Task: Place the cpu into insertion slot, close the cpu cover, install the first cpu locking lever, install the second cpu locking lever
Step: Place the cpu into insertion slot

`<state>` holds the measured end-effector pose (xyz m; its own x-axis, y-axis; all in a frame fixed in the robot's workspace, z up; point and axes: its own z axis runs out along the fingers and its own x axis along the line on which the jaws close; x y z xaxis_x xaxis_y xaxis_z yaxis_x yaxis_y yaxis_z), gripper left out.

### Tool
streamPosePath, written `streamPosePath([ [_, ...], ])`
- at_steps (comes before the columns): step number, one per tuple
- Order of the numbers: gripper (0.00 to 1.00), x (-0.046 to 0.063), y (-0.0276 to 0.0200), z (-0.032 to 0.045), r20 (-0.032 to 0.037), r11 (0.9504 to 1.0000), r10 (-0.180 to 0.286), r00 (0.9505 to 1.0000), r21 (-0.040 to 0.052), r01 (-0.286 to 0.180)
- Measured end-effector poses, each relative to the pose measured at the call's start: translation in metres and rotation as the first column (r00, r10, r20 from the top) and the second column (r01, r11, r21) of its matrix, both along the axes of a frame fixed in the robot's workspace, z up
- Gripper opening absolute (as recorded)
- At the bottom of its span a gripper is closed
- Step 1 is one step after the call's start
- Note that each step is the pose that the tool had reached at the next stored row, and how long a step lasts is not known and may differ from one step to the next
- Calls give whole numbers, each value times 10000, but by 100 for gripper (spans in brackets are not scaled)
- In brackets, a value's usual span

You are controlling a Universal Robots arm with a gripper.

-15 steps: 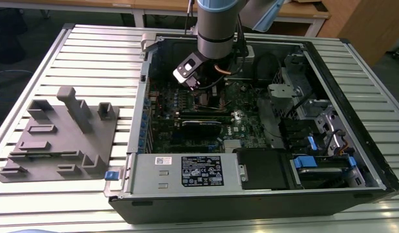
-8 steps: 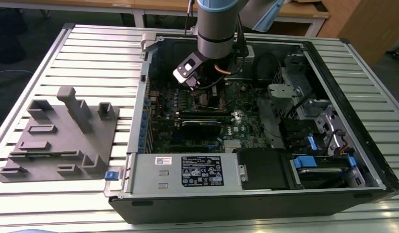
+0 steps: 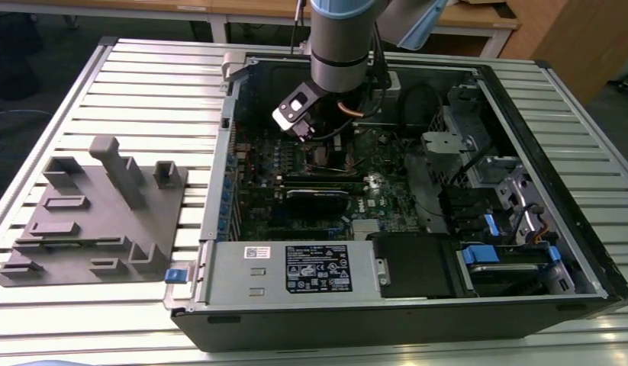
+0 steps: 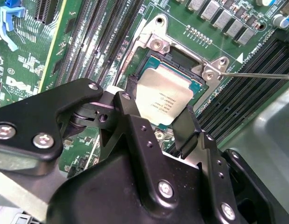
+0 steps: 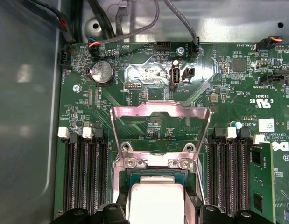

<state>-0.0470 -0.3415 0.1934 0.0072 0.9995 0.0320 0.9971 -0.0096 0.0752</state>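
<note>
My gripper (image 4: 158,106) pinches the cpu (image 4: 165,93) just over the insertion slot (image 4: 179,57); I see the cpu cover (image 5: 160,110) standing open.

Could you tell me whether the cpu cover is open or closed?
Open. In the first wrist view the cover stands swung up off the slot, board visible through its window.

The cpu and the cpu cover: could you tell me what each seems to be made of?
The cpu: pale matte metal top, probably, with a soft sheen. The cpu cover: thin bright metal, likely steel plate, with glints along its frame.
</note>
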Motion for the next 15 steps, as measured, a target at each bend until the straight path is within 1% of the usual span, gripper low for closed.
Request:
streamPosePath([
  [6,54,0,-1,5,-2,10000,0,10000,-2,0],
  [15,54,0,-1,-18,-2,10000,0,10000,-3,0],
])
